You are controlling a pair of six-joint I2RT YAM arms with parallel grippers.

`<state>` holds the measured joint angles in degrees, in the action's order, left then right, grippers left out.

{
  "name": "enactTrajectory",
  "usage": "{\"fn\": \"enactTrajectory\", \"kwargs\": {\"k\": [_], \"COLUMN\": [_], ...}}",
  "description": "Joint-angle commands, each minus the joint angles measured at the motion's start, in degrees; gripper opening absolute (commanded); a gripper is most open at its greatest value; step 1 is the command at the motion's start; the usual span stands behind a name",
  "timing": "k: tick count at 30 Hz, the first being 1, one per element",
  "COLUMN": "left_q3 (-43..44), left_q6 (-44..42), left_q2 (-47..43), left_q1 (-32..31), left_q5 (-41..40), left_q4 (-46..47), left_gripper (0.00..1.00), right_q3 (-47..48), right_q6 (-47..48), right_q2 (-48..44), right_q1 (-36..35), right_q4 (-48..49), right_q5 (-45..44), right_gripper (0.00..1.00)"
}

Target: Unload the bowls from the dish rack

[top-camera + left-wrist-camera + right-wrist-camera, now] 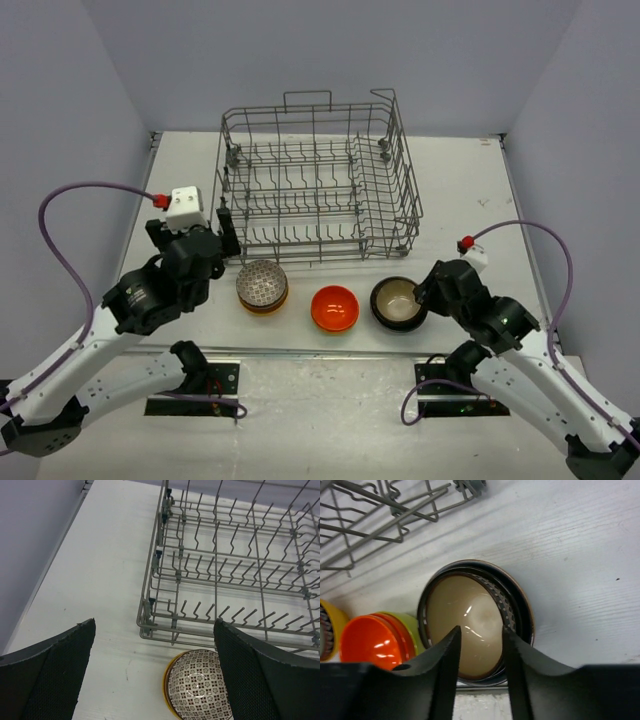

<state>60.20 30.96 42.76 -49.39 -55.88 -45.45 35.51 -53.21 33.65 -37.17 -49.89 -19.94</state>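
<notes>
The grey wire dish rack (318, 180) stands at the back of the table with no bowl showing in it. Three stacks of bowls sit in a row before it: a patterned bowl (262, 284) in a yellow one, an orange bowl (335, 306) in a yellow-green one (407, 625), and a black-and-cream bowl (398, 301) nested in dark bowls. My right gripper (481, 630) hovers over the cream bowl (465, 620), jaws apart, gripping nothing. My left gripper (155, 622) is wide open above the table, just left of the patterned bowl (197, 685) and near the rack's front corner (150, 625).
The rack's front rail (370, 520) runs close behind the bowl stacks. The table's near edge (330, 350) lies just in front of the bowls. Bare tabletop (100, 570) stretches left of the rack to the wall.
</notes>
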Motion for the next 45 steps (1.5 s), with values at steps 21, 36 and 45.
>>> {"fn": "enactTrajectory", "kwargs": {"k": [21,36,45], "left_q3": [-1.93,-6.49,-12.38], "left_q6": [-2.49,0.94,-6.96], "left_q2": [3.55,-8.04,-7.78], "left_q1": [7.11,7.11,30.64], "left_q5": [8.77,-0.53,22.42], "left_q4": [3.89,-0.08,15.11], "left_gripper": [1.00,1.00,1.00], "right_q3": [-4.30,-2.74,18.77], "right_q6": [-3.91,-0.68,15.39], "right_q2": [5.03,0.36,1.32], "right_q1": [-0.01,0.08,-0.01], "right_q4": [4.36,9.29,5.96], "right_q5": [-0.36,0.88,-2.46], "right_gripper": [0.01,0.04,0.35]}}
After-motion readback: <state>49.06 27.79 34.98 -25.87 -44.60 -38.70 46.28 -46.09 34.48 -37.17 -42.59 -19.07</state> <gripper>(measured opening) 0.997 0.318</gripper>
